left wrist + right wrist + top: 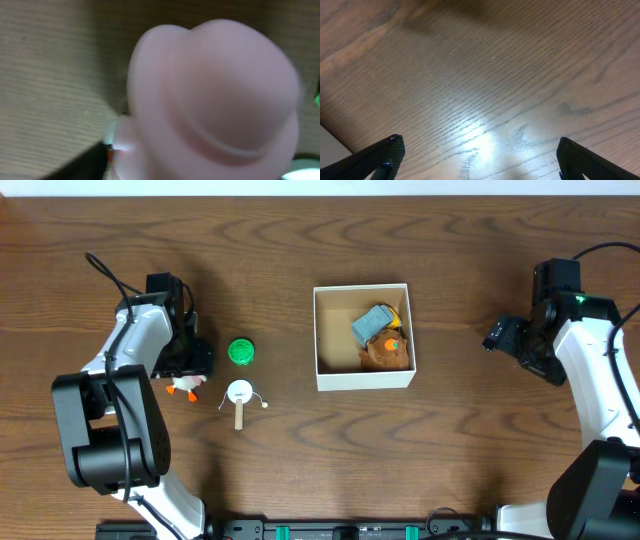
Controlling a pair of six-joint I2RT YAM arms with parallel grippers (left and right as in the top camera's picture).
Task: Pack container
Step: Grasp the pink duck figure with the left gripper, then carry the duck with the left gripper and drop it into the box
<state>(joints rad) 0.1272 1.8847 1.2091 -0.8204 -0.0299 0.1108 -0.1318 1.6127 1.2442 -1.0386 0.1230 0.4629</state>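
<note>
So the container (362, 380) sits about mid-table (300, 240), a touch toward the right edge, open side up. Inside it there's a blue-grey piece (373, 324) and a brown toy (380, 356) with an orange bit on it, both bunched on the box's right side.

The left claw (187, 375) is well away from the box, over near the left edge, hanging right above a small white-and-orange duck toy (185, 388). Between that claw and the box are a green round thing (241, 351) and a white disc on a wooden stick (240, 395). The left wrist cam is basically filled by a blurry pale pink hat-shaped blob (215, 95), super close to the lens. No fingers are visible there, so honestly I can't tell if that claw is clenched or released.

The right claw (497, 336) is on the other side of the box toward the right edge, apart from it and not touching. Its wrist cam shows the right claw (480, 145) spread wide, with only bare wood grain between the fingertips (395, 147).
</note>
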